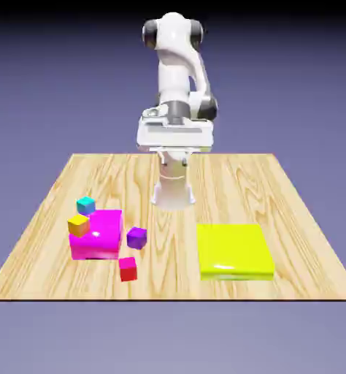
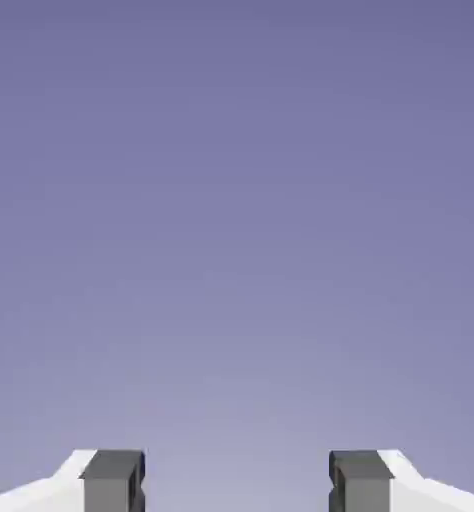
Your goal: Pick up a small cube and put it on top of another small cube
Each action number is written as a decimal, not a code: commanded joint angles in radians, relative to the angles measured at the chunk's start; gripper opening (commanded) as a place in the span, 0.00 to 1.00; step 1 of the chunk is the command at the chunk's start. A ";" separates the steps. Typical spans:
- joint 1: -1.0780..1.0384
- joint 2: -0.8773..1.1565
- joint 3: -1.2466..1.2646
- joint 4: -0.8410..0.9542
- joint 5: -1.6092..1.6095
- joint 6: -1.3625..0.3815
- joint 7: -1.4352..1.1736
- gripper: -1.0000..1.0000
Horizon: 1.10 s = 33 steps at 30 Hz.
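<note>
Four small cubes, cyan [image 1: 86, 206], orange [image 1: 78, 225], purple [image 1: 137, 238] and red [image 1: 128, 269], were around a magenta block [image 1: 98, 235] on a pale wood-grain tabletop [image 1: 168, 270], before a blue-violet backdrop [image 1: 300, 95]. No writing was legible. The gripper [image 2: 237, 482] was open and empty.

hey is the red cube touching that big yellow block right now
Apart. The exterior view shows it: a wide strip of bare wood lies between the red cube and the yellow block.
</note>
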 commanded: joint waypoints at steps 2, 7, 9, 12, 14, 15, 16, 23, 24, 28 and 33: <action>-0.048 0.073 0.023 0.038 -0.023 -0.047 -0.021 0.50; -0.169 0.254 0.081 0.132 -0.081 -0.165 -0.073 0.50; -0.217 0.326 0.105 0.170 -0.104 -0.212 -0.093 0.50; -0.289 0.435 0.139 0.226 -0.139 -0.283 -0.124 0.50; -0.337 0.507 0.163 0.264 -0.162 -0.330 -0.145 0.50; -0.361 0.544 0.174 0.283 -0.174 -0.353 -0.155 0.50; -0.385 0.580 0.186 0.302 -0.185 -0.377 -0.166 0.50; -0.549 0.827 0.265 0.430 -0.264 -0.537 -0.236 0.50; -0.549 0.827 0.265 0.430 -0.264 -0.537 -0.236 0.50; -0.506 0.971 0.195 0.439 -0.352 -0.406 -0.173 0.50; -0.521 0.921 0.219 0.436 -0.321 -0.452 -0.195 0.00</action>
